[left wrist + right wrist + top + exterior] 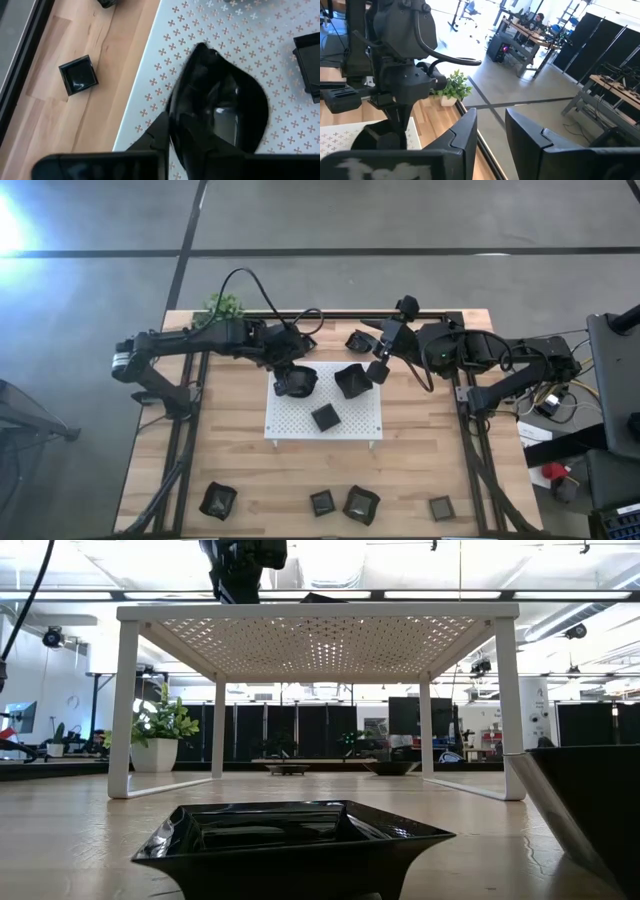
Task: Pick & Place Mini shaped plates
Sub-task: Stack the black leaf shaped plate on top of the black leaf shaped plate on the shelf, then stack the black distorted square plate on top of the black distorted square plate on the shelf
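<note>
Nearest me, along the front edge of the table [420,470], I see four small black dishes in a row: one at the left [217,500], two close together in the middle [322,503] [361,504], and one to the right [440,507]. Beyond them stands the white perforated board [290,420] on its legs, with a square dish [324,417] on its middle and a larger dish [352,381] at its far right. My left gripper [291,380] is down on the board's far left, at a rounded dish [220,107]; I cannot tell whether its fingers grip the dish or have let go. My right gripper [378,372] hangs just beside the board's far right corner, fingers apart and empty. Farther back lie another dish [359,340] and a green plant [224,306].
</note>
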